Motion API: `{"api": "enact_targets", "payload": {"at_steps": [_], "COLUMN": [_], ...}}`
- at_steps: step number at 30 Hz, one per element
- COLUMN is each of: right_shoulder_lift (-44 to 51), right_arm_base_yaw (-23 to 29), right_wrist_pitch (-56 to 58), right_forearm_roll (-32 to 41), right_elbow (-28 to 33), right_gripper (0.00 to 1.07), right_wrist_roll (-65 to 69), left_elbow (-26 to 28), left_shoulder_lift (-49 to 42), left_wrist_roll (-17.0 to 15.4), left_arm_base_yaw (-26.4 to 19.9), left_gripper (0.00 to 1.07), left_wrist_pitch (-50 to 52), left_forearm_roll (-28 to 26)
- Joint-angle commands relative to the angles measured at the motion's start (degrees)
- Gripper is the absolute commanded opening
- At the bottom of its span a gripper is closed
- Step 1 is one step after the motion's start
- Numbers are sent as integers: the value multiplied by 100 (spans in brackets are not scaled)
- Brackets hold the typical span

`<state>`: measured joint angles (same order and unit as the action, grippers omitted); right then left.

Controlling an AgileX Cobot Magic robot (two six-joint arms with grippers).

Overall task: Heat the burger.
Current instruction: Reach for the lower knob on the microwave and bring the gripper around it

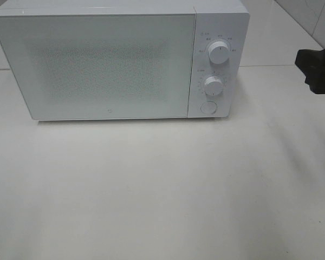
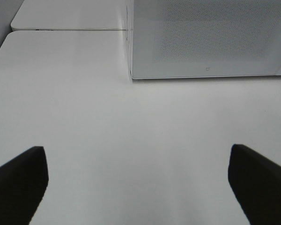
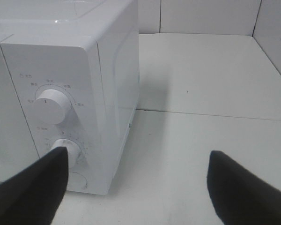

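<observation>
The burger is out of view in every frame. A white microwave (image 1: 108,59) stands at the back of the white table (image 1: 162,189) with its door shut, and the frosted window hides the inside. My left gripper (image 2: 138,183) is open over bare table in front of the microwave's (image 2: 206,37) lower left corner, holding nothing. My right gripper (image 3: 136,187) is open and empty too, just right of the microwave's (image 3: 107,70) control panel. One finger (image 3: 33,192) sits in front of the lower knob (image 3: 68,151). Only a dark part of the right arm (image 1: 318,69) shows at the high view's right edge.
The control panel carries an upper knob (image 1: 219,53), a lower knob (image 1: 212,84) and a round button (image 1: 208,106). A second white surface (image 2: 65,14) adjoins the table behind and to the left. A tiled wall (image 3: 271,28) stands to the right.
</observation>
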<state>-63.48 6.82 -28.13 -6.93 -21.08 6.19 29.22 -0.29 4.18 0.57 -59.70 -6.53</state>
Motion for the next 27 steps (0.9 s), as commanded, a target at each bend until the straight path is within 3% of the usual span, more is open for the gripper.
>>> {"api": "enact_targets", "payload": {"at_steps": [1,5,6,7,11,22,27], "right_shoulder_lift": [-378,-837,-1077,-1077,-1696,-2664,-3042], "right_arm_base_yaw": [120,539,802,802,1415,2550,3249], "right_wrist_pitch": [-602,-1432,-1759,-1759,-2298,-3507,-4154], "right_forearm_roll": [361,963,1490,1490,2618,3856,4813], "right_elbow": [23,206,269,269,281,275,229], "right_gripper": [76,76,76,76,76,76,76], "right_wrist_roll": [-453,-1152,-1450,-1450,-1965,-2051,-2160], "left_elbow": [-17,-17,-17,-17,-17,-17,-17], "left_shoulder_lift": [-155,-155,-155,-155,-155,-155,-155], "left_wrist_roll": [0,0,0,0,0,0,0], "left_arm_base_yaw": [-34,-34,-34,-34,-34,-34,-34], "left_gripper": [100,100,100,100,100,100,100], "left_wrist_pitch": [40,40,40,40,40,40,40], "left_forearm_roll": [-57,-57,-57,-57,-57,-57,-57]}}
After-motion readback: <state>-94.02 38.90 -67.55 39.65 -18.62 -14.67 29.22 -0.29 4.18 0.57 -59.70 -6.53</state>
